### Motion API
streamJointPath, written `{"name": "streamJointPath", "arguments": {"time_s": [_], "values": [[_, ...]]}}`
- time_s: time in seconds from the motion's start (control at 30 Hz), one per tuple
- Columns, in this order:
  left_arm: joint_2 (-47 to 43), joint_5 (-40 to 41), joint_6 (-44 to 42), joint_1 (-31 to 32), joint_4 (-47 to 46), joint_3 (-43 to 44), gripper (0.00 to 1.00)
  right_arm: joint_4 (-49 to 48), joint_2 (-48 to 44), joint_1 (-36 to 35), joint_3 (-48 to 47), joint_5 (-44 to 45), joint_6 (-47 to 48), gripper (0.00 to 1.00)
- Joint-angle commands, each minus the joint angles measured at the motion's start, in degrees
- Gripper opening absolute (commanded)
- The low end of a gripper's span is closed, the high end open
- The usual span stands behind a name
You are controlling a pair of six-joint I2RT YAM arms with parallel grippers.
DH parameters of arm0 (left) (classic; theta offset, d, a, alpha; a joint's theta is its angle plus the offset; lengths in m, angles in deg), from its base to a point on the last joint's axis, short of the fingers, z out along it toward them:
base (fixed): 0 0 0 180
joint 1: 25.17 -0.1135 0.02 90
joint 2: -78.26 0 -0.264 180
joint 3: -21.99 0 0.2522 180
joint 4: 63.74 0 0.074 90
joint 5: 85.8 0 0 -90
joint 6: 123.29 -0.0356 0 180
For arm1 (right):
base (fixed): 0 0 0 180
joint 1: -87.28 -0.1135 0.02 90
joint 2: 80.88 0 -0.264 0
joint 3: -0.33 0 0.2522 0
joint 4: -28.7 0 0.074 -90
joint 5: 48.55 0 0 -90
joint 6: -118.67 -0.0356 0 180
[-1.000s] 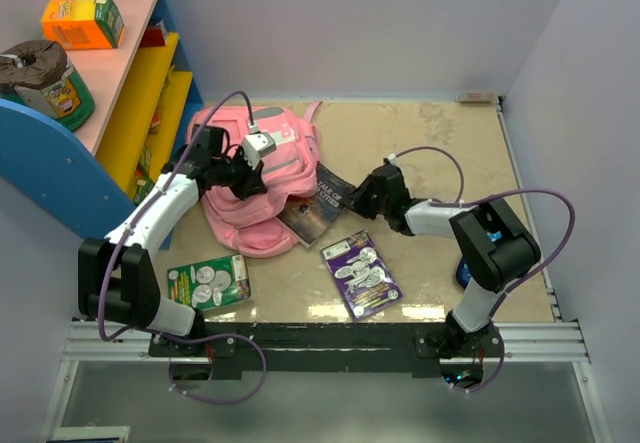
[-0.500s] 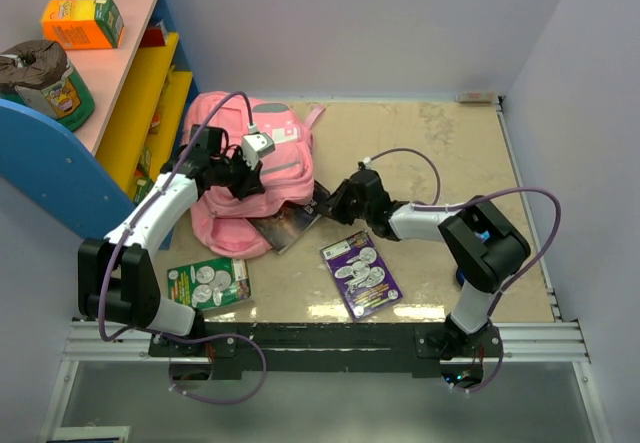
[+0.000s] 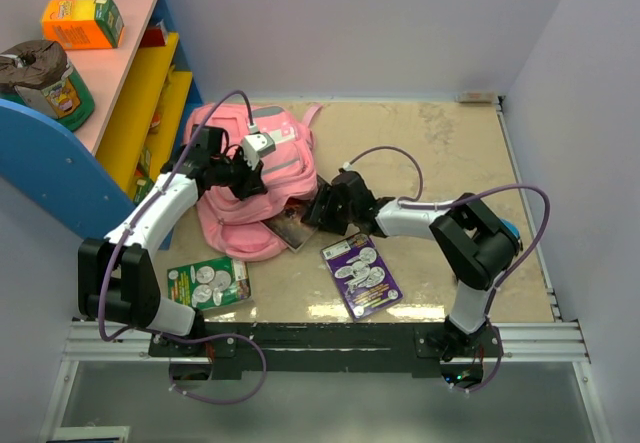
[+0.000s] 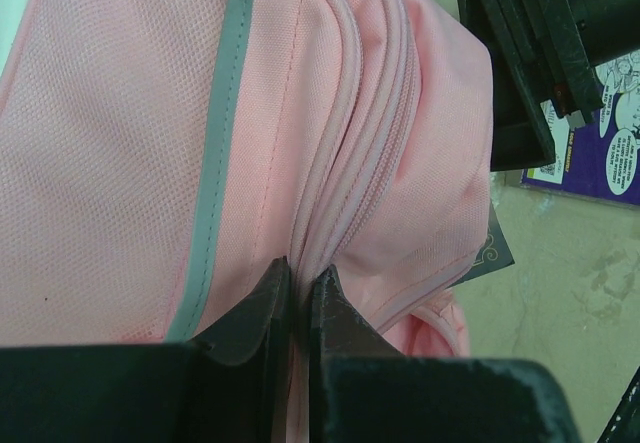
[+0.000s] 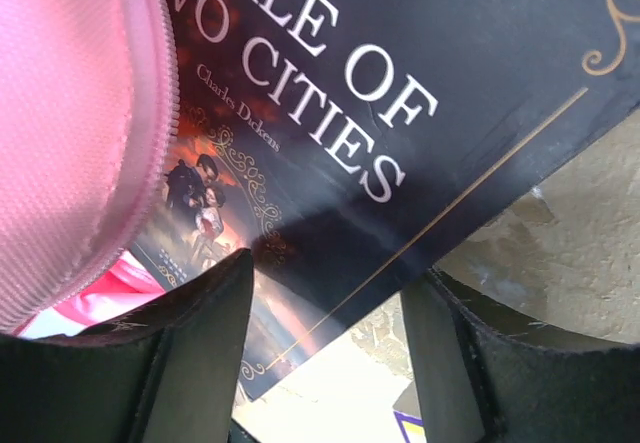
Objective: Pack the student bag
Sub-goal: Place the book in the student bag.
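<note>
- One student bag [image 3: 262, 168], pink, lies on the table [image 3: 450, 153] at its left side, just beside the coloured shelf [image 3: 130, 93]. Its front with the zip lines faces up and to the right.
- Two arms are in view, one claw on each.
- The left gripper [image 4: 299, 281] is closed narrow. Its two fingers [image 4: 262, 308] pinch a fold of pink fabric at a zip seam of the bag. In the top view this claw sits on top of the bag.
- The right gripper [image 5: 330, 288] stands wide. Its two fingers [image 5: 205, 313] are well apart and nothing is pinched between them. It is low at the right edge of the bag.
- One book [image 5: 330, 113], dark, with the title "A Tale of Two Cities", lies partly under the edge of the bag. One end is covered by the pink fabric and the other end is outside, in front of the right claw. I cannot tell how deep it sits in the bag.
- Two flat card packs lie on the table, apart from the bag: one green pack [image 3: 208, 283] near the left arm and one purple pack [image 3: 361, 274] near the right arm.
- On the shelf top there are two things: one orange box [image 3: 82, 21] and one round tin [image 3: 40, 81].
</note>
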Motion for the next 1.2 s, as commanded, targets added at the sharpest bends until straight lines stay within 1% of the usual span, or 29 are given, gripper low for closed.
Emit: {"name": "streamJointPath", "arguments": {"time_s": [0.0,0.03,0.07,0.1,0.13,0.17,0.2,0.23,0.27,0.3,0.37,0.4,0.43,0.47,0.5,0.6,0.7,0.77,0.87,0.9,0.93,0.97,1.0,1.03,1.13,1.17], "values": [[-0.01,-7.72,2.25,1.34,-4.12,2.23,0.00,-4.81,-1.57,-1.16,1.86,-1.52,-1.42,0.59],[-0.10,-7.63,2.16,1.34,-4.12,2.23,0.00,-6.75,-2.01,-1.16,2.92,-1.52,-3.60,0.57],[-0.10,-7.63,2.16,1.34,-3.94,2.06,0.00,-8.95,-2.45,-1.16,4.93,-1.52,-4.49,0.47],[-0.10,-7.72,2.08,1.34,-3.77,2.06,0.00,-12.97,-2.89,-1.16,5.64,-1.00,-5.28,0.42],[-0.10,-7.89,2.08,1.34,-3.85,1.97,0.00,-14.84,-3.85,-1.16,6.26,-0.47,-6.94,0.38],[-0.10,-7.81,2.16,1.26,-3.77,1.88,0.00,-16.94,-4.55,-1.07,7.66,0.32,-7.92,0.31],[-0.10,-7.80,2.16,1.34,-3.77,1.80,0.00,-21.58,-5.08,-1.16,8.46,0.76,-8.80,0.29],[-0.10,-7.98,2.25,1.34,-3.85,1.79,0.00,-24.41,-6.04,-1.07,10.20,0.77,-11.07,0.29],[-0.01,-8.07,2.34,1.34,-3.94,1.79,0.00,-30.44,-6.14,-1.07,11.00,0.50,-12.31,0.29],[-0.01,-8.24,2.77,1.34,-4.12,1.88,0.00,-33.46,-6.05,-1.07,11.54,0.33,-13.63,0.29],[0.34,-9.21,3.22,1.34,-4.12,2.23,0.00,-41.26,-4.39,-1.07,11.89,-0.72,-17.23,0.20],[0.51,-9.56,3.74,1.34,-4.12,2.32,0.00,-42.62,-4.04,-1.33,11.63,-0.55,-18.46,0.14],[0.78,-10.52,4.01,1.34,-3.86,2.41,0.00,-44.28,-3.86,-1.68,11.54,0.32,-19.87,0.06],[0.95,-10.88,4.10,1.34,-3.59,2.67,0.00,-46.04,-4.12,-2.38,11.28,1.20,-19.97,0.03],[1.13,-11.32,4.10,1.34,-3.33,2.67,0.00,-45.80,-4.21,-2.73,10.75,2.68,-20.05,0.00],[1.48,-12.90,5.06,1.43,-2.97,2.59,0.00,-45.70,-3.25,-4.32,7.33,3.75,-20.49,0.00],[2.36,-17.02,7.69,1.34,-2.89,3.28,0.00,-47.90,0.27,-6.34,3.64,3.67,-22.86,0.00],[2.97,-20.54,8.84,1.26,-1.66,5.56,0.00,-46.16,1.24,-7.91,1.44,4.19,-23.74,0.00],[4.03,-25.89,14.54,0.82,-3.49,8.37,0.00,-44.04,0.72,-8.98,2.39,6.73,-24.53,0.00],[4.64,-27.74,19.17,0.73,-4.63,8.99,0.00,-44.38,0.80,-8.98,3.01,6.74,-25.23,0.00],[4.91,-30.98,21.39,0.82,-6.56,9.52,0.00,-45.61,0.98,-8.98,4.06,7.53,-25.68,0.00],[5.17,-32.49,23.50,0.82,-7.97,10.40,0.00,-45.62,0.80,-8.80,4.16,7.79,-25.77,0.00],[5.17,-34.42,28.22,0.82,-9.55,10.41,0.00,-44.23,0.45,-8.72,3.90,8.06,-24.46,0.00],[4.91,-34.96,29.66,0.82,-11.92,10.41,0.00,-42.47,0.36,-8.54,3.11,8.32,-23.84,0.00],[4.21,-35.84,29.41,0.82,-11.68,10.41,0.00,-37.99,1.33,-7.57,1.09,7.27,-20.85,0.00],[4.03,-35.75,28.37,0.82,-11.24,10.41,0.00,-34.93,1.15,-7.40,0.65,8.57,-19.37,0.00]]}}
